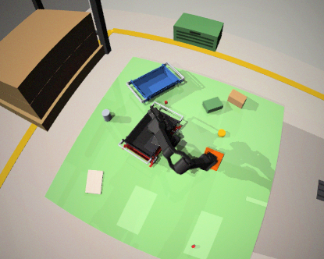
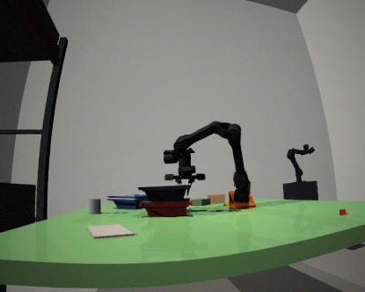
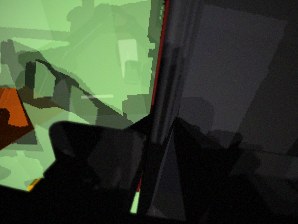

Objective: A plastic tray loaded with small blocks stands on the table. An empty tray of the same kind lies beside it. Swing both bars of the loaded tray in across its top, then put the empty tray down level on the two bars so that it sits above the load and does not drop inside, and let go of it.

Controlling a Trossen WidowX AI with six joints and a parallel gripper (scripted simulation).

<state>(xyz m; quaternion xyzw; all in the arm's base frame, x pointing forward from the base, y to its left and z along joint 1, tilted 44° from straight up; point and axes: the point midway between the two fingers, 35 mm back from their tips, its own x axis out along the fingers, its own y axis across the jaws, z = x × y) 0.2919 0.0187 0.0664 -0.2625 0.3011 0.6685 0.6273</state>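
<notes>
The black empty tray is over the red loaded tray, roughly level in the exterior view, its bottom at the red rim; whether it touches cannot be told. The load is hidden. One white wire bar shows at the lower-left end, another wire bar at the upper-right end; whether they lie under the black tray cannot be told. My gripper is shut on the black tray's long side wall, nearest my base.
A blue tray stands beyond the stack. A grey cylinder, a pale plate, a green block, a tan block and a yellow disc stand around. Small red cubes lie loose.
</notes>
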